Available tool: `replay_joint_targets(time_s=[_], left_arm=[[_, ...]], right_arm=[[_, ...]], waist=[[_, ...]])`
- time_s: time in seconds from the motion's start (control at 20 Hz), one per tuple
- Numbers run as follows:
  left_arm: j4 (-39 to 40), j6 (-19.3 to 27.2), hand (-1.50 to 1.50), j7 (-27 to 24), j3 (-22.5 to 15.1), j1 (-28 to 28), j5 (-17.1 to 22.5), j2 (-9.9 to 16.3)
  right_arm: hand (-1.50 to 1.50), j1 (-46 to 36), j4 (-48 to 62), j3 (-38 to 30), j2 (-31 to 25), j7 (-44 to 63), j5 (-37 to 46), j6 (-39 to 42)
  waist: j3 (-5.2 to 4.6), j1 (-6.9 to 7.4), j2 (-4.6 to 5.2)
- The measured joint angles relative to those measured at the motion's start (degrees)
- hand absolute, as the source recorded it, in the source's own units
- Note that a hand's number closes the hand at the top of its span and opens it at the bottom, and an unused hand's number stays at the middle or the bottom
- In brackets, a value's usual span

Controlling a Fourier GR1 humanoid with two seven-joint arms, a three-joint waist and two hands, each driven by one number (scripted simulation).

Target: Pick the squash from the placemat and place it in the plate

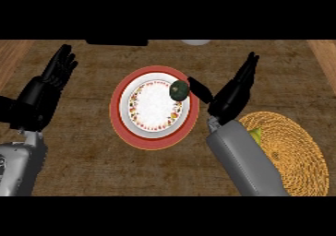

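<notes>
The right forearm [249, 159] covers the left part of the woven placemat [297, 152], and a small yellow-green thing [255, 134] shows at the forearm's edge, too little of it to name. At the far edge of the table [82, 133] a dark shape [117, 42] and a pale round shape [196, 42] are cut off, so neither can be told. The left forearm [15, 168] runs out at the left edge.

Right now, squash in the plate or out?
In: the squash sits on the plate at its right rim, right hand open beside it.
</notes>
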Motion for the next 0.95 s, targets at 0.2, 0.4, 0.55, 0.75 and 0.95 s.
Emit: replay_joint_targets(time_s=[0.2, 0.4, 0.55, 0.75, 0.95], left_arm=[[-1.18, -0.41, 0.0, 0.35, 1.15, 1.49, 0.67, 0.85], [-1.35, -0.1, 0.0, -0.76, 1.99, 3.04, 0.35, 1.02], [-1.85, -0.17, 0.0, -1.17, 2.46, 4.46, 0.39, 1.17], [-2.24, -0.56, 0.0, -1.26, 3.21, 4.99, 0.66, 1.62], [-2.97, -0.4, 0.0, -1.32, 3.06, 5.38, 0.32, 1.1]], right_arm=[[-1.5, 7.15, -5.57, 3.69, 0.06, 1.76, 3.33, -2.55], [-1.5, 16.22, -12.69, 8.2, 0.09, 3.39, 7.52, -3.13], [-1.5, 24.34, -19.95, 11.56, 0.11, 4.49, 10.91, -2.89], [-1.5, 35.47, -29.17, 16.27, 0.11, 5.75, 17.2, -2.73], [-1.5, 45.18, -36.0, 20.57, 0.1, 7.14, 25.27, -2.34]], waist=[[-0.02, -1.34, -0.39], [-0.04, -2.51, -0.47], [-0.06, -3.41, -0.6], [-0.05, -3.95, -0.47], [-0.03, -3.89, -0.2]])
